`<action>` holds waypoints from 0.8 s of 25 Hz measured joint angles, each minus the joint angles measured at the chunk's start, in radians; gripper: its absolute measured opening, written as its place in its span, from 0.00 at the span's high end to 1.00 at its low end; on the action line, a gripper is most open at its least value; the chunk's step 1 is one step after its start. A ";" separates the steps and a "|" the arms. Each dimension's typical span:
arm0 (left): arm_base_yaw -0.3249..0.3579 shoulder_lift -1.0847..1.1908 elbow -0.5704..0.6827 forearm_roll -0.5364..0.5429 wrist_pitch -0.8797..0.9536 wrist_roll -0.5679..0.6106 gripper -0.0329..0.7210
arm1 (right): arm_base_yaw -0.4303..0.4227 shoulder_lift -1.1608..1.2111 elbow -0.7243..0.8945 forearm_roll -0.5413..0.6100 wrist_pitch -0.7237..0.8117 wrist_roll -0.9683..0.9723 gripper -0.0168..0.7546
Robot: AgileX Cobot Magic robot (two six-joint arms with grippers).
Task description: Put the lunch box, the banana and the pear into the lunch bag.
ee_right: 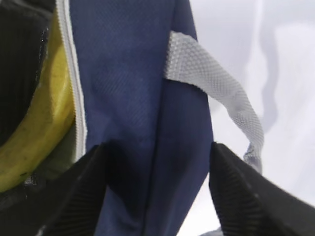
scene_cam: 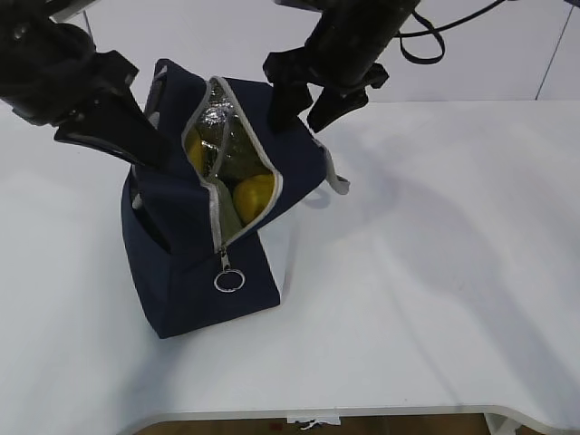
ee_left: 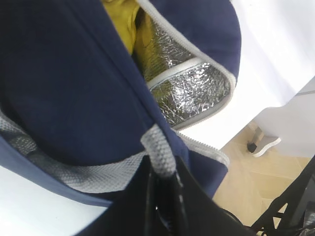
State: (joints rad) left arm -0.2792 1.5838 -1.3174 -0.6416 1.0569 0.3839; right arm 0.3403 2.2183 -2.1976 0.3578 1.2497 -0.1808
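White table (scene_cam: 435, 299), the navy lunch bag (scene_cam: 195, 272) (unzipped, standing) directly on it

The left claw (scene_cam: 156, 154) has its tips closed on the lunch bag's edge, beside the grey handle (ee_left: 158, 152). Left of the right claw's (ee_right: 156, 191) fingers, the banana (ee_right: 42, 128) is cut off by the frame edge. Inside the bag only slivers of yellow fruit (scene_cam: 255, 196) show; the lunch box is hidden.
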 joint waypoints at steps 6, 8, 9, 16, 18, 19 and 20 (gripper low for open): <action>0.000 -0.001 0.000 0.003 0.002 0.000 0.94 | 0.000 0.020 0.000 0.019 0.000 0.000 0.35; 0.000 -0.002 0.000 0.005 0.002 0.000 0.94 | 0.000 0.022 0.000 0.024 0.000 0.000 0.41; 0.000 -0.002 0.000 0.005 0.002 0.000 0.94 | 0.000 0.024 0.000 0.026 0.000 0.000 0.48; 0.000 0.009 0.000 -0.005 -0.029 0.020 0.94 | 0.000 0.024 0.000 0.022 0.000 0.000 0.97; 0.000 0.027 0.000 -0.046 -0.031 0.052 0.94 | 0.000 0.017 0.000 -0.006 0.000 0.008 0.98; 0.000 0.038 0.000 -0.068 -0.033 0.069 0.94 | 0.000 0.006 0.000 -0.034 0.000 0.026 0.98; 0.000 0.048 0.000 -0.096 -0.035 0.090 0.94 | 0.000 -0.008 0.004 -0.072 0.000 0.050 0.98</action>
State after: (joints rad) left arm -0.2792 1.6321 -1.3174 -0.7379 1.0222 0.4736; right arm 0.3403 2.2099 -2.1933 0.2858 1.2497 -0.1305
